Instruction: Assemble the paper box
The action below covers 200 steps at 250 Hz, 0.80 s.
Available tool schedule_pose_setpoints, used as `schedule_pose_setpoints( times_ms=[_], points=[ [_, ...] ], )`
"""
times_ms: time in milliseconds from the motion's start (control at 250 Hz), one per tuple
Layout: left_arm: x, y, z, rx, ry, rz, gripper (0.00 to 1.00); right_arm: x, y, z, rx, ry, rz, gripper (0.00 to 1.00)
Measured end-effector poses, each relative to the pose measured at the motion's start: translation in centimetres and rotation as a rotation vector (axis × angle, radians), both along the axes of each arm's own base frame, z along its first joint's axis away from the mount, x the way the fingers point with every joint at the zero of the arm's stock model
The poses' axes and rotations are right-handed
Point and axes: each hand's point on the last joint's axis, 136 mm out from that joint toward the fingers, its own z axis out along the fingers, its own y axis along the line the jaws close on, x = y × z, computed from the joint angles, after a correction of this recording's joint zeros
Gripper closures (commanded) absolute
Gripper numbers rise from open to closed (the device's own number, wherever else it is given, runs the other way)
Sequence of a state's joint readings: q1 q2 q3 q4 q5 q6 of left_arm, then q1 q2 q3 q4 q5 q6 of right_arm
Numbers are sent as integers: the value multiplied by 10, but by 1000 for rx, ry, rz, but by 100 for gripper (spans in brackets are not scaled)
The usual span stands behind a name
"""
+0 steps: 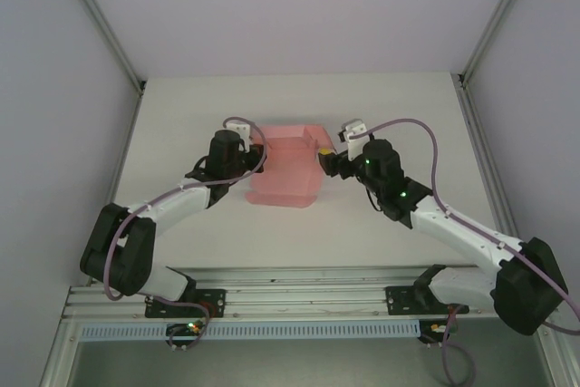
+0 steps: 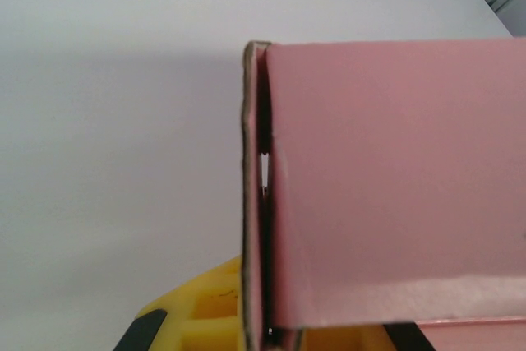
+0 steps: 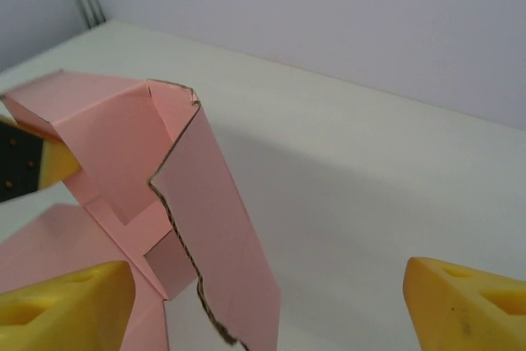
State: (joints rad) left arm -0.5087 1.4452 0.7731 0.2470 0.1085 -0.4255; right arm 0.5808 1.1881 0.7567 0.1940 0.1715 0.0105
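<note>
Clamps down hard with the left gripper (image 1: 254, 146) on the left wall of the paper box (image 1: 285, 174), yellow fingers (image 2: 201, 318) pressed together with the thin pink card sandwiched between. Looks straight up that raised wall from the left wrist, a double layer of card seen edge-on, pale table (image 2: 99, 121) behind. Reaches in from the near left with the left arm (image 1: 172, 206): elbow folded back close to the base, forearm angled toward the middle, wrist level with the box's left edge.

Over to the right now. Stands wide open with the right gripper (image 1: 326, 155) and grips nothing. Shows both yellow fingertips (image 3: 66, 302) at the bottom corners of the right wrist view, far apart, with one upright, ragged-edged flap (image 3: 222, 228) rising between them, nearer the one on the view's left. Hard to call whether that fingertip touches the card. Comes in from the near right with the right arm (image 1: 453, 224), forearm slanting up toward the centre, wrist pointing left, jaws just beside the box's upper right corner.

Finds the box mid-table between the two grippers, base panel held up off the surface, far and side walls lifted, only partly folded and open on top. Catches the opposite gripper's black-and-yellow finger (image 3: 37, 162) too, at the left of the right wrist view, pinching the far wall.
</note>
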Motion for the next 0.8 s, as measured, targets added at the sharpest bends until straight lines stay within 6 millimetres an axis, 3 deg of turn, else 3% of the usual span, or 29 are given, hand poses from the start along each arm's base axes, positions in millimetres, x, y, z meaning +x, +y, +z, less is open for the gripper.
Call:
schedule_pose_setpoints(
  times_ms=[52,168,280,799],
  points=[
    [0,0,0,1,2,0,100,6,4,-1,-22,2,6,31],
    [-2,1,-3,8,13,1,100,15,9,-3,-60,14,10,65],
    [-2,3,-4,14,19,6,100,21,12,-4,-65,36,2,82],
    [4,10,2,26,41,69,100,6,39,-10,-50,137,-63,91]
  ],
)
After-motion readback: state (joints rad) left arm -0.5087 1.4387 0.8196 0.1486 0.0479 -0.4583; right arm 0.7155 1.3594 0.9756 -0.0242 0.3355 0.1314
